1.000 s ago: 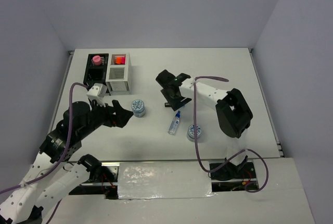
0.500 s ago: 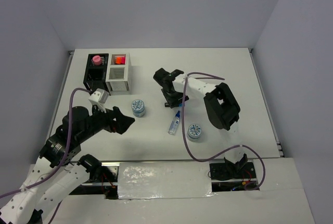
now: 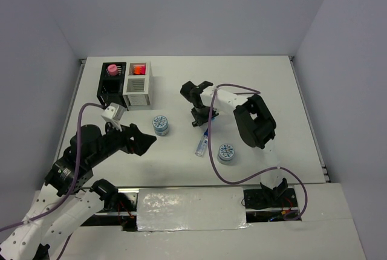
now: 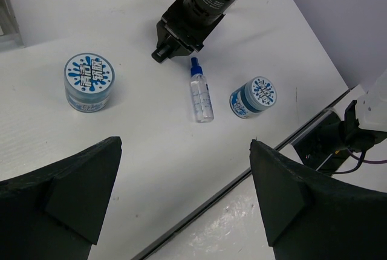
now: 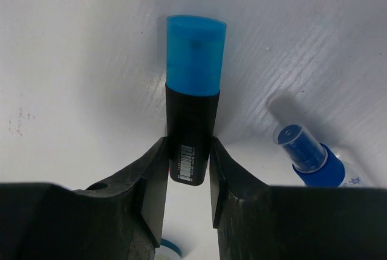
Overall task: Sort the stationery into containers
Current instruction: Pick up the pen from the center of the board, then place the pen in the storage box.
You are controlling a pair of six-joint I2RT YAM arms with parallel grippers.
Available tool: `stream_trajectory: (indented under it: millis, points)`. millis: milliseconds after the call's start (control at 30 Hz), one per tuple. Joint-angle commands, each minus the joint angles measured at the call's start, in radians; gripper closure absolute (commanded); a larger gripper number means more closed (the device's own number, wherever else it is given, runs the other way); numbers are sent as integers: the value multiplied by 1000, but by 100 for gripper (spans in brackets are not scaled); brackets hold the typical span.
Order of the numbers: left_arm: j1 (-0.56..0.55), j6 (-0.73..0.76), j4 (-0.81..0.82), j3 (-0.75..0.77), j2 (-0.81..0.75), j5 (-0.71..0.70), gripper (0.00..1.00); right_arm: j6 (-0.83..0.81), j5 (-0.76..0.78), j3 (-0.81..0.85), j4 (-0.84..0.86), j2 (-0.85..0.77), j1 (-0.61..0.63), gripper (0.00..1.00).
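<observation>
**Right gripper (image 5: 187, 169) clamped on blue-capped highlighter (image 5: 193, 100)**

The right jaws press both sides of the highlighter's black barrel at the white table (image 5: 72, 60) surface, mid-table. The cap of the clear spray tube (image 5: 308, 151) lies just beside it. The left gripper (image 4: 187, 193) hovers spread wide, holding nothing, near one light-blue tin (image 4: 89, 81).

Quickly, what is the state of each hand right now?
Left hand: open, holding nothing.
Right hand: closed on the blue-capped highlighter.
</observation>
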Motion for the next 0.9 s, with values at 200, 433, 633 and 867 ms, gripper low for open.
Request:
stream_trajectory:
  millis: [200,433,633,867]
  points:
    - [-4,3,25,2,-15,-52,1,-287,-21,38,205,58,-27,100]
    - [-4,-40,-18,39,-15,-204,1,-767,23,154,388,-4,-44,100]
    - [-4,-171,-109,128,13,-420,1,-1074,23,-35,566,-231,-33,100]
    - [-4,-250,44,228,172,-312,1,-1462,-220,-414,856,-601,80,100]
